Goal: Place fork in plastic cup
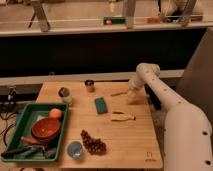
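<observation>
Fork (118, 93) lying on wooden table (132, 145), gripper (132, 96) at its right end.
Green tray (22, 114) far left; green sponge (101, 105) mid-table; fork flat, just behind-right of sponge, apart from pale-yellow piece (122, 116); gripper low beside fork tip, apart or together: can't tell.

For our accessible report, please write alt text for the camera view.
A white robot arm's gripper hangs low over a wooden table, beside a thin light-tan fork; a green rectangular sponge and a green plastic tray lie to the picture's left.
</observation>
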{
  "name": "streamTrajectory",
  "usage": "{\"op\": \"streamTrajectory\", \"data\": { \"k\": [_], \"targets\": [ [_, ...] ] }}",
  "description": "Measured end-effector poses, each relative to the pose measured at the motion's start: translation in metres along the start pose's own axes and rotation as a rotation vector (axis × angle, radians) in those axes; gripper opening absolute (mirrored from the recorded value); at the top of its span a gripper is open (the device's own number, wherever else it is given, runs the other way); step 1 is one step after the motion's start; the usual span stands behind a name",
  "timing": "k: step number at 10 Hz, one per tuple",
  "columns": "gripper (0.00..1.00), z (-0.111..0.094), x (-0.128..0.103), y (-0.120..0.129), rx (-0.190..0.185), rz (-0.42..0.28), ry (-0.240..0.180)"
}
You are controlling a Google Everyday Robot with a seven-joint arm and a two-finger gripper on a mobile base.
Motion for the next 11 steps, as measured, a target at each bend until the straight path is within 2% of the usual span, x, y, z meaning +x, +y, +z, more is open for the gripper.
{"op": "streamTrajectory", "data": {
  "k": [2, 6, 11],
  "targets": [
    [0.80, 0.003, -0.002, 0.000, 0.007, -0.048, 0.013],
    [0.80, 0.006, -0.010, -0.002, -0.043, -0.147, 0.009],
    [0.80, 0.012, -0.014, 0.003, -0.095, -0.218, 0.027]
  ]
}}
